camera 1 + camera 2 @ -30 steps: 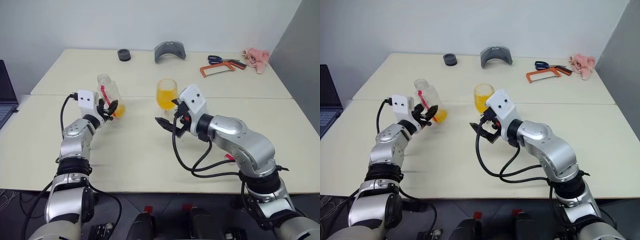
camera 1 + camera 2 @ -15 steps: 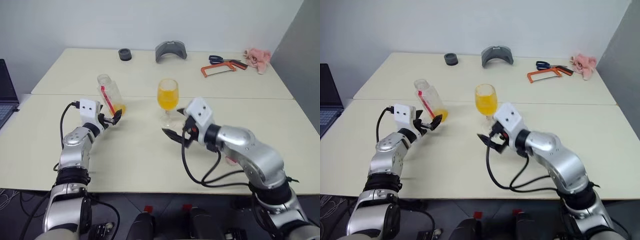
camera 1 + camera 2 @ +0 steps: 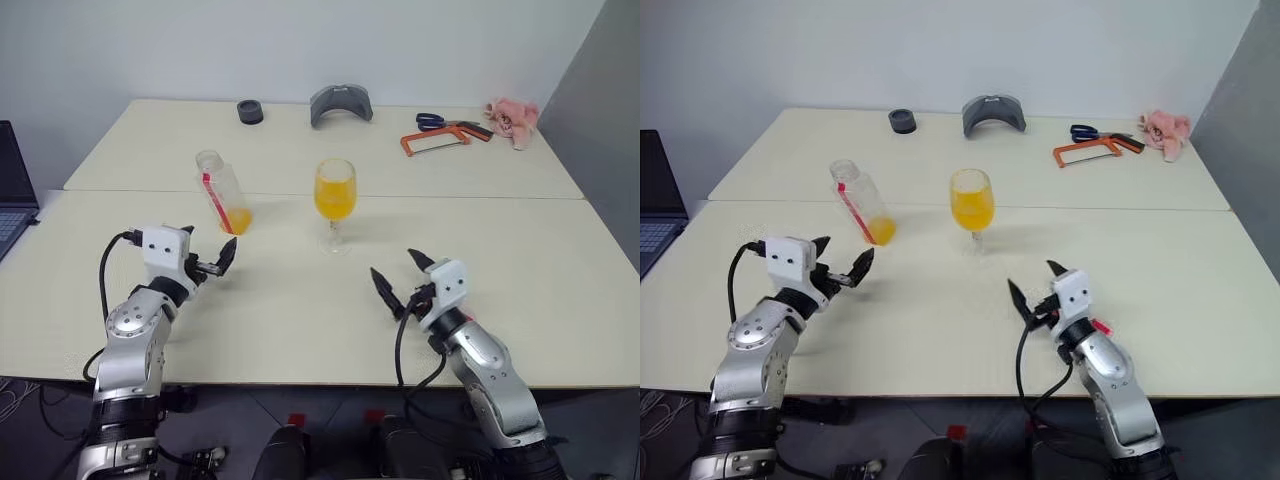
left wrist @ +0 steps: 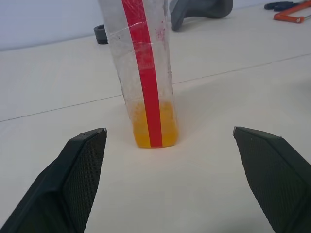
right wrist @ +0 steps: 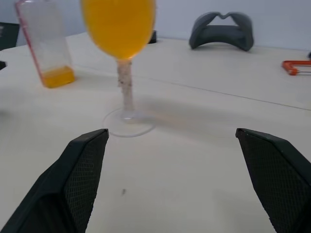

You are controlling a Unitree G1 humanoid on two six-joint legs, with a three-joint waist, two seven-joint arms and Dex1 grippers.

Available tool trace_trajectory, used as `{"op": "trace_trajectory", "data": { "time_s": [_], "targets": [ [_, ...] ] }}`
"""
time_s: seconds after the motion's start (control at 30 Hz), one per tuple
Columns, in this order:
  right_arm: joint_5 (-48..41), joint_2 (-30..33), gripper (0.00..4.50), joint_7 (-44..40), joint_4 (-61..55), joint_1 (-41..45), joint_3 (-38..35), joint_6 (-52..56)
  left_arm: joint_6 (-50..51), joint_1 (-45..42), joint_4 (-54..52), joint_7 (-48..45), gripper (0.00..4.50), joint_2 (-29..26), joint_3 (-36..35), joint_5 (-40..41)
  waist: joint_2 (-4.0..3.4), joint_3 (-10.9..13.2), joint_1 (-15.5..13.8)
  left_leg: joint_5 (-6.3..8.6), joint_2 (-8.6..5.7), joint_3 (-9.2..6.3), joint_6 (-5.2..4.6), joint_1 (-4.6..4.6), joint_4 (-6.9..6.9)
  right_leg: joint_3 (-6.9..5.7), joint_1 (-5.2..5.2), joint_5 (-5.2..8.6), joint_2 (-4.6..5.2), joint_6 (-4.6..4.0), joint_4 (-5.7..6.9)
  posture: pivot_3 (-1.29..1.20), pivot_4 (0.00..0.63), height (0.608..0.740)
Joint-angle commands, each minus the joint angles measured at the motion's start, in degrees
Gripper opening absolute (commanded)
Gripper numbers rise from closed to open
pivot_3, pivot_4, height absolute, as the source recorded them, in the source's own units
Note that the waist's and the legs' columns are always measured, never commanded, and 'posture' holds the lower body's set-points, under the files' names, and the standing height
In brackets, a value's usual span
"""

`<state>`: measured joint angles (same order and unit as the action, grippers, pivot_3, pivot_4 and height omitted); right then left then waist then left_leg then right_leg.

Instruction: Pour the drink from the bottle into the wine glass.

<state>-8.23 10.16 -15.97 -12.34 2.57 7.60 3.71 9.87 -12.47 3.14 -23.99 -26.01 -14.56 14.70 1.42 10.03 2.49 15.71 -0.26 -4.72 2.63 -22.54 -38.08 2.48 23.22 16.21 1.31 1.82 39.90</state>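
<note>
Bottle (image 3: pixel 222 192) upright with little drink (image 4: pixel 151 127), glass (image 3: pixel 335 202) full, left gripper (image 3: pixel 208 262) and right gripper (image 3: pixel 398 279) both released, empty

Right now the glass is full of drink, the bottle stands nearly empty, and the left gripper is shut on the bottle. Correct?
One error: the left gripper is open and clear of the bottle, as the left wrist view shows. The glass and drink are right.

bottle (image 3: pixel 222 191) upright, wine glass (image 3: pixel 335 203) filled orange
</note>
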Motion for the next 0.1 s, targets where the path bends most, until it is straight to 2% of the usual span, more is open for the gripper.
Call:
{"op": "trace_trajectory", "data": {
  "time_s": [0.03,0.1],
  "targets": [
    [0.4,-0.7,4.50,0.8,1.4,1.0,-2.5,-4.5,-0.3,-0.8,-2.6,1.6,4.46,0.6,-0.4,0.1,0.00,0.0,0.0,0.00,-0.01,0.00,0.00,0.00,0.00,0.00,0.00,0.00,-0.01,0.00,0.00,0.00,0.150,0.740],
    [0.5,-1.0,4.50,1.1,2.7,1.4,-3.2,-5.4,-2.6,-1.4,-1.9,1.4,4.46,1.4,0.2,-0.3,0.00,0.0,-0.1,0.00,-0.03,0.03,0.00,0.02,0.00,0.02,-0.01,0.00,-0.01,0.00,0.00,0.00,0.150,0.740]
  ]
}}
